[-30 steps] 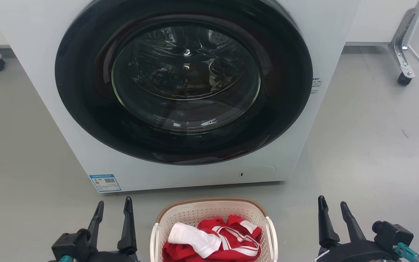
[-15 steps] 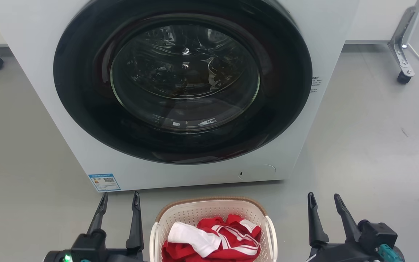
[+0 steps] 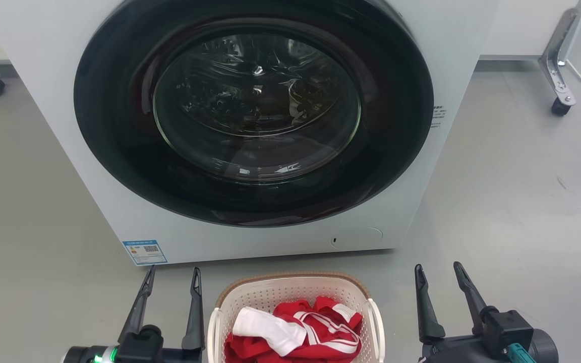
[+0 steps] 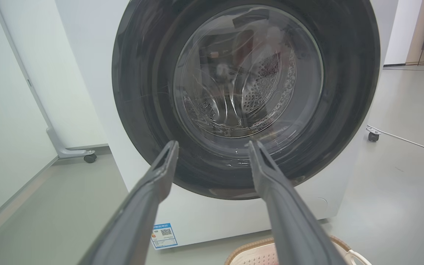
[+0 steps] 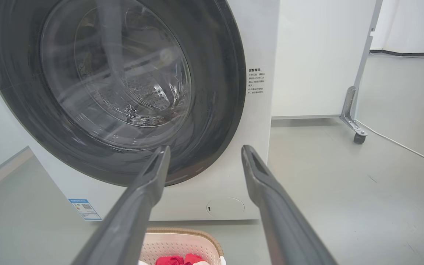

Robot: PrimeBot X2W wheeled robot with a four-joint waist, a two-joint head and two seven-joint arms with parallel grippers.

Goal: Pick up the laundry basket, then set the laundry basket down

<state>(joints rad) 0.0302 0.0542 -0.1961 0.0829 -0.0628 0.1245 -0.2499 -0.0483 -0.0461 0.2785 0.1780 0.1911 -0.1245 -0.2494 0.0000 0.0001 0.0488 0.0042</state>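
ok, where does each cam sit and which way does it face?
Head: high on the robot, looking forward and down at the washing machine door and the laundry basket on the floor; left gripper and right gripper, both open, at the bottom.
Left wrist: low, left of the basket, looking along its own two fingers at the door.
Right wrist: low, right of the basket, looking along its own fingers at the door's right side.
Shared: all three show the door, the blue label and the basket's rim.
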